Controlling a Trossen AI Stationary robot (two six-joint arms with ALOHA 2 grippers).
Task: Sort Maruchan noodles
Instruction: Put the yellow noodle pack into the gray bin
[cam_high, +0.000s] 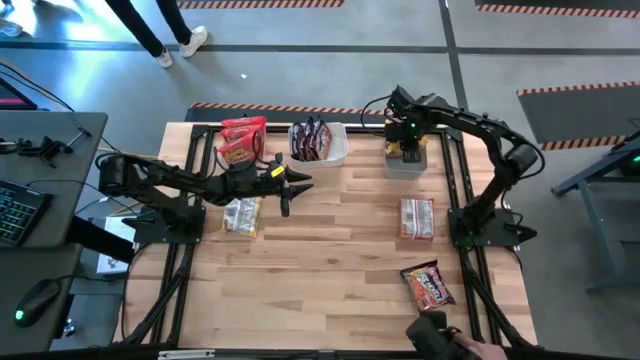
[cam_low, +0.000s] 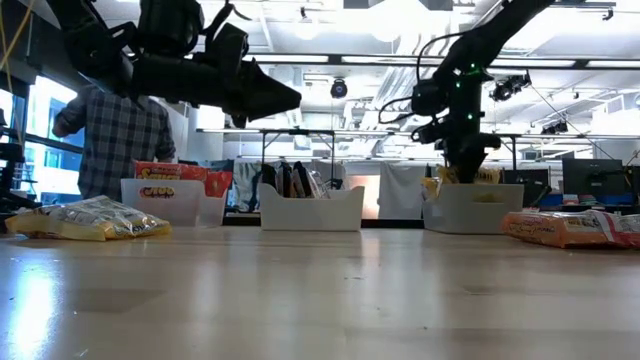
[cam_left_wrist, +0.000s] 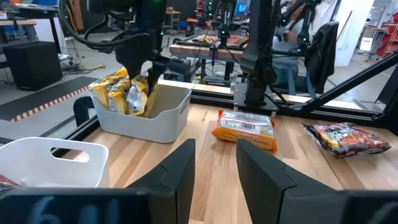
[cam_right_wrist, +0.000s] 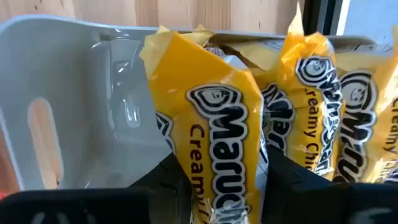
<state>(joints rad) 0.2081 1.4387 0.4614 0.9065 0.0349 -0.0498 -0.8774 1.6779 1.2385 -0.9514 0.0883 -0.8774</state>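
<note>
A yellow packet (cam_right_wrist: 217, 137) is being gripped in the right pincer (cam_right_wrist: 214, 180), held upright inside the tub (cam_high: 405, 160) at the counter's far right corner, where more yellow packets (cam_right_wrist: 336, 106) are already stood. Whether it rests on the tub floor cannot be told.

Over the middle of the counter (cam_high: 330, 250) the left pincer (cam_left_wrist: 214, 168) is held above the wood, its fingers parted with nothing between them.

So far, red-orange packets (cam_high: 240, 140) are seen in and around the tub at the far left corner, and dark packets (cam_high: 310, 140) are stacked in the middle tub (cam_high: 335, 150) along the far edge.

Left to be sorted, by the look of it: a pale yellowish packet (cam_high: 242, 215) near the left edge, a red-orange packet (cam_high: 417, 218) toward the right edge, and a dark packet (cam_high: 428, 285) near the near right corner. The task is judged well past halfway.
</note>
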